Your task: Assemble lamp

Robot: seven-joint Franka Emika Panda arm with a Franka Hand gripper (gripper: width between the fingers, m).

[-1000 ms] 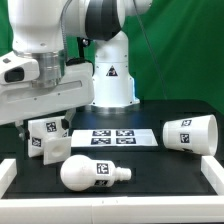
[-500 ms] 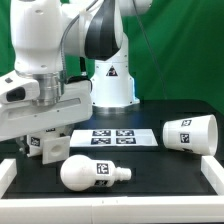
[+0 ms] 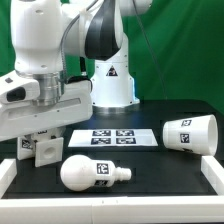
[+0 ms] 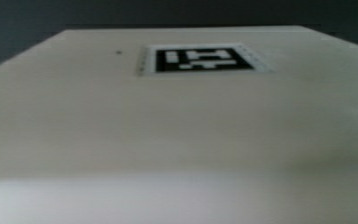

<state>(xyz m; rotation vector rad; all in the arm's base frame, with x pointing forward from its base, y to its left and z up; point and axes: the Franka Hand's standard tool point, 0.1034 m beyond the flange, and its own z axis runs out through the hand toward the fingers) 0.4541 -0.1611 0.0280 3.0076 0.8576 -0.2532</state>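
Note:
The lamp's boxy white base [image 3: 42, 150] stands at the exterior view's left, with tags on its sides. My gripper [image 3: 42, 131] hangs right over it, its fingers shut on the base and gripping it. The wrist view is filled by a blurred flat white face of the base [image 4: 176, 140] with one tag [image 4: 202, 60], very close; no fingers show there. The round bulb [image 3: 90, 174] lies on its side in front, neck to the exterior view's right. The tapered shade [image 3: 190, 133] lies on its side at the right.
The marker board [image 3: 112, 137] lies flat between the base and the shade. The arm's white pedestal [image 3: 112, 75] stands behind it. A white rim [image 3: 110, 200] bounds the black table at the front. A green backdrop is behind.
The arm was already over the base and came down a little further during the last second. The base now sits slightly further to the exterior view's left and nearer the front. Bulb and shade have not moved.

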